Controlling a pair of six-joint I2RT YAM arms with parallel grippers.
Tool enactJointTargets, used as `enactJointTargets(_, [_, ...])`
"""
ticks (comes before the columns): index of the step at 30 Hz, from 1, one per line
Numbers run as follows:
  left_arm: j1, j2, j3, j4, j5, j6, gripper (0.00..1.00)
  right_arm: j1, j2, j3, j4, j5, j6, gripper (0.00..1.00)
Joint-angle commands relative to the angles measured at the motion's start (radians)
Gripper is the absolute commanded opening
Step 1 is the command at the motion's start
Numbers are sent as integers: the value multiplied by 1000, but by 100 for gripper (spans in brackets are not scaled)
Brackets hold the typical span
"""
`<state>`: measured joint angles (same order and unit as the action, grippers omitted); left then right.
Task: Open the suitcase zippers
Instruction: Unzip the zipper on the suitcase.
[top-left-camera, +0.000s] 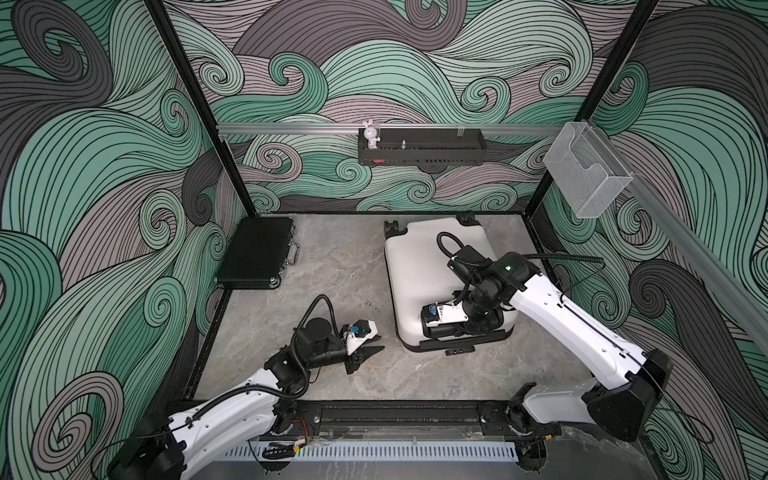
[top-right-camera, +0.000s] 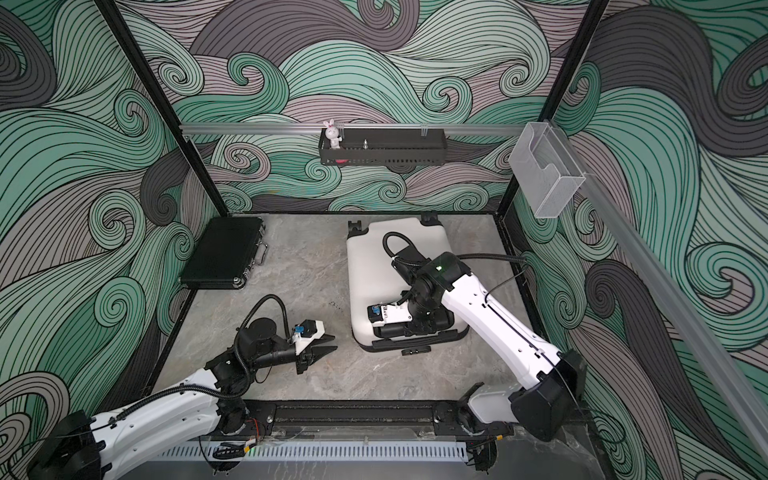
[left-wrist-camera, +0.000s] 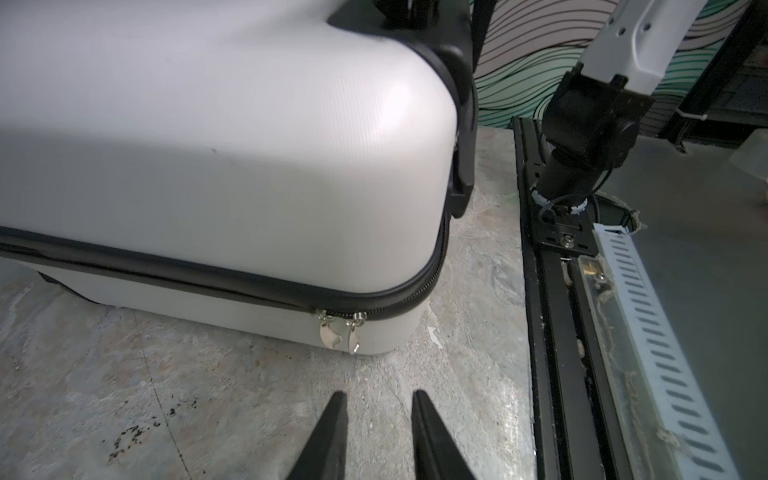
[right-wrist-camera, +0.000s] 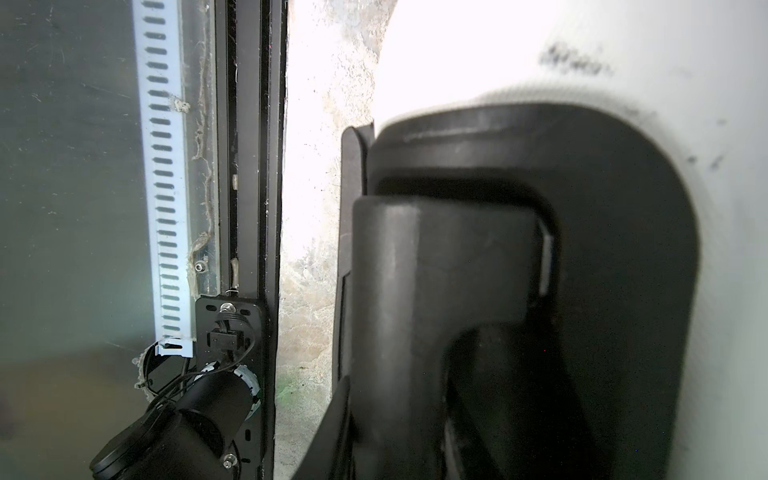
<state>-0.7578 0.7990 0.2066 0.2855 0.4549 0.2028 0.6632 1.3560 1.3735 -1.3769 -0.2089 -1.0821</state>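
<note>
Held the left gripper (left-wrist-camera: 379, 394) narrowly apart and empty, near the zippers (left-wrist-camera: 232, 282) and their pulls (left-wrist-camera: 338, 334). Clamped the right gripper (top-left-camera: 436, 330) on the suitcase (top-left-camera: 419, 266) handle (right-wrist-camera: 415, 270).

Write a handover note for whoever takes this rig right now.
Grippers: left gripper has its jaws open and empty, aimed at the zipper pulls and just short of them. The right gripper appears closed on the suitcase's black handle, likely bracing it.
Things: the suitcase lies flat on the table, on the robot's right.
Done: nothing is unzipped. The zippers are closed, with both pulls side by side near a corner.
Left to do: grip one pull and run it along the seam, then do the same with the other.
</note>
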Motion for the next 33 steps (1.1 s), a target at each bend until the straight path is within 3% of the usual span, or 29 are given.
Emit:
enactJointTargets(1, [-19,47,0,54,-44,50,29,3,-44,45,63,-82,-64,0])
enactJointTargets(15, [-105,384,22,391,-150,24,27,4,-50,34,71,-87,-68,0])
enactJointTargets(23, [-113,430,29,454,-202,-5,29,4,-60,27,77,-95,-67,0])
enactJointTargets(33, [-115,469,49,474,-165,-10,25,5,-62,27,85,-104,-61,0])
